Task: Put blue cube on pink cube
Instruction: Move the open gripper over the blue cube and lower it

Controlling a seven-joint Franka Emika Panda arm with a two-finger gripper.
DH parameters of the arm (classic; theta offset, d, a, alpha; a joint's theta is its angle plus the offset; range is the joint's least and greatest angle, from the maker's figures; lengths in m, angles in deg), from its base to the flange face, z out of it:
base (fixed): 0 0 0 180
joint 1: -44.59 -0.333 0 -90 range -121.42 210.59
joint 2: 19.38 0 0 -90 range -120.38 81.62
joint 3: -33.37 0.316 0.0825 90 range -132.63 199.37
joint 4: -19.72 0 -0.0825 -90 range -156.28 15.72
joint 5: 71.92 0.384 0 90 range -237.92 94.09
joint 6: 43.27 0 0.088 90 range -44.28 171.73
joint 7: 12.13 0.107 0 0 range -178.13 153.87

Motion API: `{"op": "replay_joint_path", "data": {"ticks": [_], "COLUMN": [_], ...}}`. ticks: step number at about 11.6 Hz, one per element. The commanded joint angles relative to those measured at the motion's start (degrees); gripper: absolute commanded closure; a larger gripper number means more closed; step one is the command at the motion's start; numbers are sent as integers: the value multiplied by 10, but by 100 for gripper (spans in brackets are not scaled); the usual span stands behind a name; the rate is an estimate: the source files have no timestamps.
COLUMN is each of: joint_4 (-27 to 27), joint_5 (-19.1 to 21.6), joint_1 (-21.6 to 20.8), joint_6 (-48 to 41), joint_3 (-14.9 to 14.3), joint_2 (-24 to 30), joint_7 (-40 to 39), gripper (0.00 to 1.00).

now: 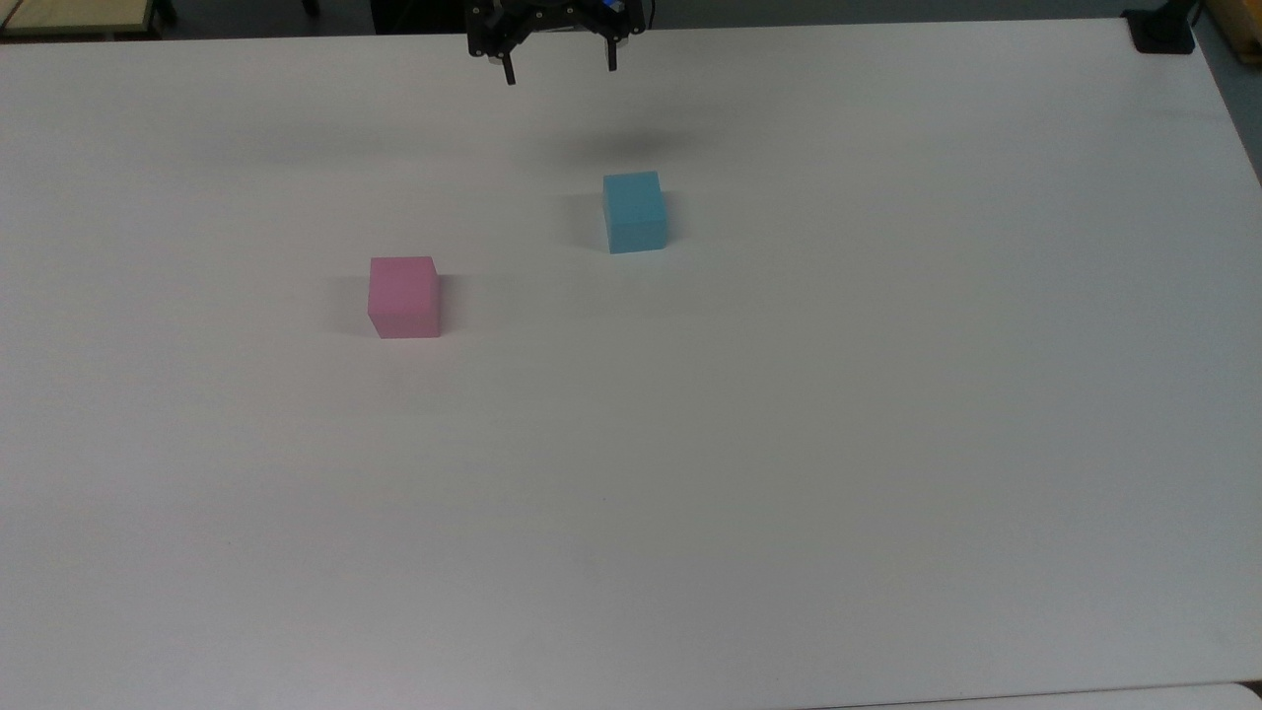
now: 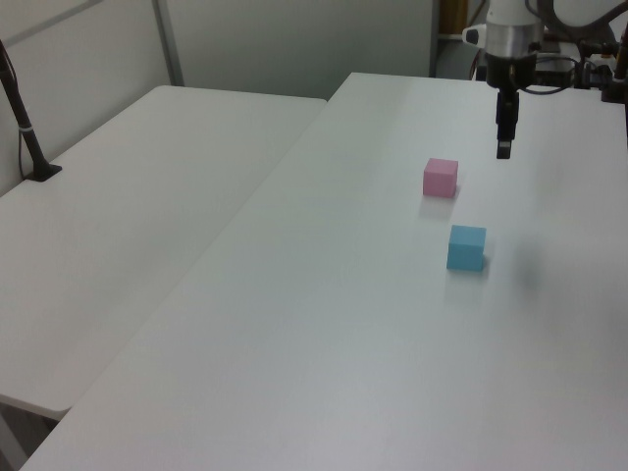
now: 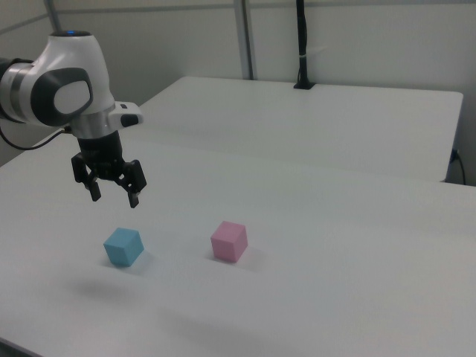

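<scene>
The blue cube (image 1: pixel 634 210) rests on the white table (image 1: pixel 789 444), above centre in the top view. The pink cube (image 1: pixel 404 296) sits apart from it, lower and to the top view's left. My gripper (image 1: pixel 560 73) hangs open and empty in the air near the table's far edge, short of the blue cube. In the right view the gripper (image 3: pixel 114 199) hovers well above the blue cube (image 3: pixel 123 247), with the pink cube (image 3: pixel 228 241) to the right view's right. The left view has the gripper (image 2: pixel 503 149) above and behind the pink cube (image 2: pixel 441 178) and the blue cube (image 2: pixel 467 247).
A second white table (image 2: pixel 118 216) adjoins on the left view's left, with a black pole (image 2: pixel 25 128) clamped to it. A black clamp (image 1: pixel 1163 30) sits at the table's far right corner in the top view. Wide bare tabletop surrounds both cubes.
</scene>
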Motion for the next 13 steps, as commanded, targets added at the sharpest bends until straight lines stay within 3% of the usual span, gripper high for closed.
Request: {"op": "replay_joint_path", "data": {"ticks": [1, 3, 5, 8, 13], "joint_4": [-34, -50, -56, -53, -49], "joint_5": [10, 14, 14, 7, -18], "joint_1": [2, 2, 2, 2, 2], "joint_6": [33, 89, 143, 156, 171], "joint_3": [10, 21, 51, 86, 93], "joint_2": [4, -13, -52, -100, -136], "joint_7": [14, 31, 76, 92, 109], "gripper": [0, 0, 0, 0, 0]}}
